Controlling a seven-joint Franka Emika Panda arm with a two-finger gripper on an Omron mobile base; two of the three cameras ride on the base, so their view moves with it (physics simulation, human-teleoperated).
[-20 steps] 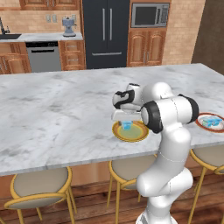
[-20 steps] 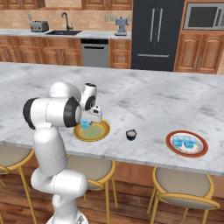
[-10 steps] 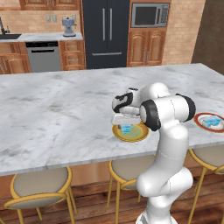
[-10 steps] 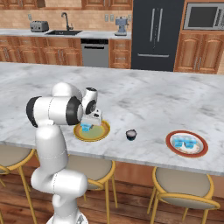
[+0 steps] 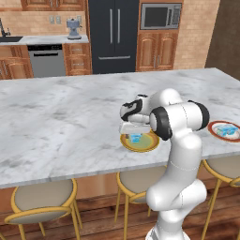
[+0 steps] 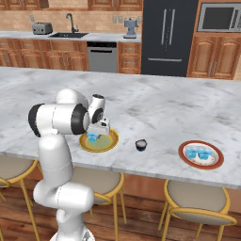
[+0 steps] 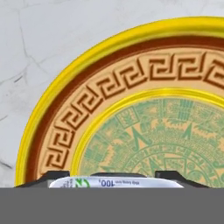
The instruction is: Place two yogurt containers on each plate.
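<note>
Nearest the base, gold-framed bar stools [image 5: 32, 204] with tan cushions line the front edge of the marble island counter [image 5: 61, 117]. The white arm bends forward over that edge and brings its gripper [image 5: 135, 134] down low over the yellow-rimmed plate [image 5: 140, 142], which lies near the counter's front edge. A pale-blue-and-white yogurt box [image 6: 92, 137] sits on this plate directly under the hand. In the hand view its white lid [image 7: 116, 182] lies between the two dark fingertips [image 7: 52, 176], one at each end of it; whether the tips press on the box or stand just clear of it cannot be told. The plate's golden rim, key-pattern band and pale green patterned centre spread beyond the box in that view.

On the robot's right, a small dark round yogurt cup [image 6: 140, 144] with a whitish top stands upright on the bare marble, apart from both plates. Further right along the same front edge lies the red-rimmed plate [image 6: 200, 154], with two pale-blue-and-white yogurt boxes [image 6: 198, 154] side by side on its white centre.

Beyond the island stand the back cabinets, a steel dishwasher [image 5: 47, 59], a black refrigerator [image 5: 111, 35] and a built-in microwave [image 5: 161, 15].
</note>
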